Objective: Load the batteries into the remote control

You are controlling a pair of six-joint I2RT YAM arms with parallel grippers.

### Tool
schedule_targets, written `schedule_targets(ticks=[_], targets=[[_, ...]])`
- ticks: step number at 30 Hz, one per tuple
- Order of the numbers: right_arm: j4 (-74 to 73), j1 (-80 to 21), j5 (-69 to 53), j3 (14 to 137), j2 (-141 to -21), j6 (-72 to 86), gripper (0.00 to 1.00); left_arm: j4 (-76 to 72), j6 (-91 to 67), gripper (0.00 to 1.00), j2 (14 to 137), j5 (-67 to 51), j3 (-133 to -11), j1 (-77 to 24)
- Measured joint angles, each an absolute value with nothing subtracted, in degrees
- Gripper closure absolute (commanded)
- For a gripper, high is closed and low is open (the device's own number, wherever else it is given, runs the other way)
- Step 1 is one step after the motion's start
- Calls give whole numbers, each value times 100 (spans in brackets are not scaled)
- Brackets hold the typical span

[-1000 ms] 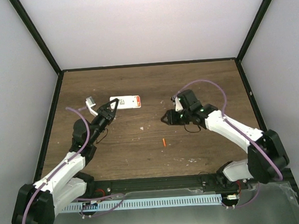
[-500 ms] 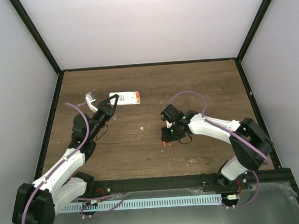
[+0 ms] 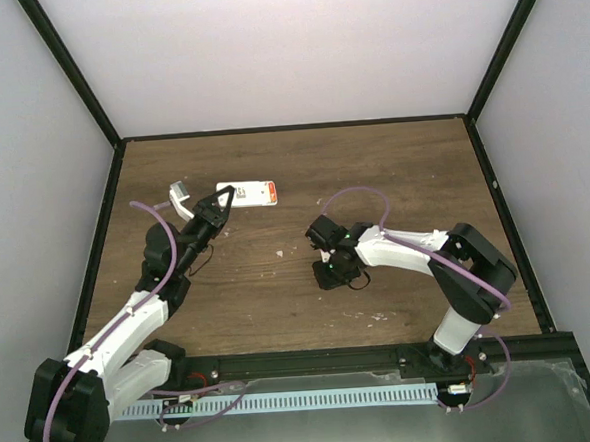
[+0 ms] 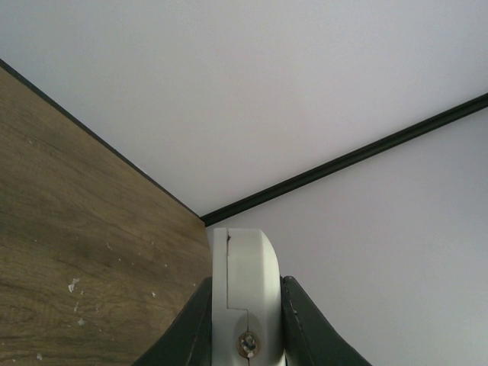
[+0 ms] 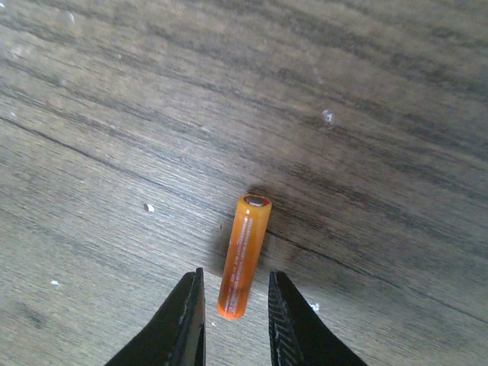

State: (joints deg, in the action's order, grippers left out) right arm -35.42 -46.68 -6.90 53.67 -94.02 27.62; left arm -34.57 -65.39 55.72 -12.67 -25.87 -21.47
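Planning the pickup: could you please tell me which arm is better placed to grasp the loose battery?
Right: the right gripper straddles the battery on the table, jaws open; the left gripper is shut on the remote control.

Fine print on battery (image 5: 244, 255), illegible, remote (image 3: 245, 196) label unreadable

L pincer (image 4: 245, 288) clamped; R pincer (image 5: 235, 280) low, jaws parted.

Glossy orange battery (image 5: 244, 255) on matt, grainy wood table (image 5: 114, 114).
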Motion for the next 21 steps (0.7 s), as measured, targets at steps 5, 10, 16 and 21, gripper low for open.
schedule_targets(ticks=[5, 10, 16, 21], targets=[[-3590, -4781, -631, 5415, -9553, 2722, 86, -3454, -6539, 100, 5610, -1264, -2593, -2147], [-3614, -4818, -582, 5461, -9583, 2672, 91, -3454, -6539, 100, 5614, -1258, -2598, -2145], [-3682, -4821, -563, 5461, -9559, 2674, 97, -3459, -6558, 100, 5625, -1245, -2606, -2145], [-3715, -4821, -534, 5461, -9452, 2679, 99, -3496, -6578, 100, 5675, -1245, -2604, -2147]])
